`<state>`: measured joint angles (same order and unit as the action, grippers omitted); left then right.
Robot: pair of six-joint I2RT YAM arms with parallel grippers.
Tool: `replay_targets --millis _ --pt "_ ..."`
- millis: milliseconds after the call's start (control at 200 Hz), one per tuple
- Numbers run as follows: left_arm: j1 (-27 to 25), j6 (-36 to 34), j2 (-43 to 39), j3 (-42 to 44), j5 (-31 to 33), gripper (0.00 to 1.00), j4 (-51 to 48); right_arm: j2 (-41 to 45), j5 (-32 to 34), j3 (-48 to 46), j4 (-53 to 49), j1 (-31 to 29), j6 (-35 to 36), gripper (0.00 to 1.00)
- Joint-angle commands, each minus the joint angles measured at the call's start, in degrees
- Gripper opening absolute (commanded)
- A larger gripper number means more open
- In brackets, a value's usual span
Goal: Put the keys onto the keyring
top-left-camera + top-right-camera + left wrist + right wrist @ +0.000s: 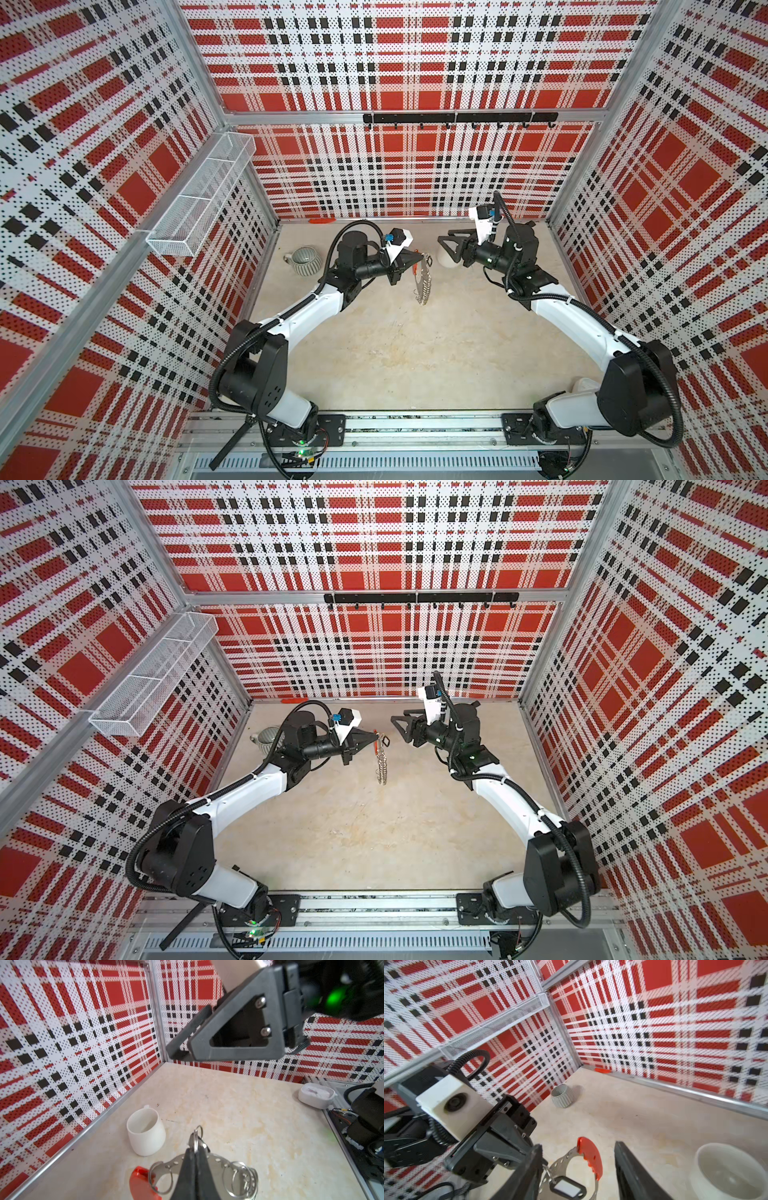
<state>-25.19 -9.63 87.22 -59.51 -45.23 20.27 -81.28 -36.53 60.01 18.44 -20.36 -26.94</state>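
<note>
- The keyring (422,284) hangs on its edge in the air over the table (395,353), just left of the white cup (145,1132).
- The left gripper (417,260) is clamped tight on the hoop's edge. Little silver rings (243,1180) stick out on both sides of its tips.
- The keys (568,1188) are one small black tag with a pale window. It hangs from a small ring on the hoop, on the side that faces the cup.
- The right gripper (444,248) is over the white cup. Its jaws are apart and hold nothing, close to the tag but not touching it.
- A grey mug (305,259) stands well left of the white cup.
- A small red-orange strip (322,221) lies far behind the cup and to its left, against the back wall.
</note>
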Motion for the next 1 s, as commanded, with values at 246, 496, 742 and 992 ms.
replay_targets --millis 246,496,742,992 --pt "-0.2 20.06 -2.93 2.74 0.1 0.0 20.29 -4.03 -16.02 -1.11 22.08 -0.08 -17.99 0.56" --pt "-0.32 27.47 -2.76 4.66 1.46 0.0 28.77 -4.46 -16.2 -0.76 21.87 -0.14 -17.76 0.52" --pt "-0.73 30.03 -2.24 4.57 1.2 0.0 31.71 -4.68 -15.32 -0.27 19.64 -0.32 -16.11 0.44" --pt "-1.0 30.55 -1.27 4.39 1.02 0.0 32.35 -5.03 -15.34 0.76 19.53 -0.97 -15.78 0.42"
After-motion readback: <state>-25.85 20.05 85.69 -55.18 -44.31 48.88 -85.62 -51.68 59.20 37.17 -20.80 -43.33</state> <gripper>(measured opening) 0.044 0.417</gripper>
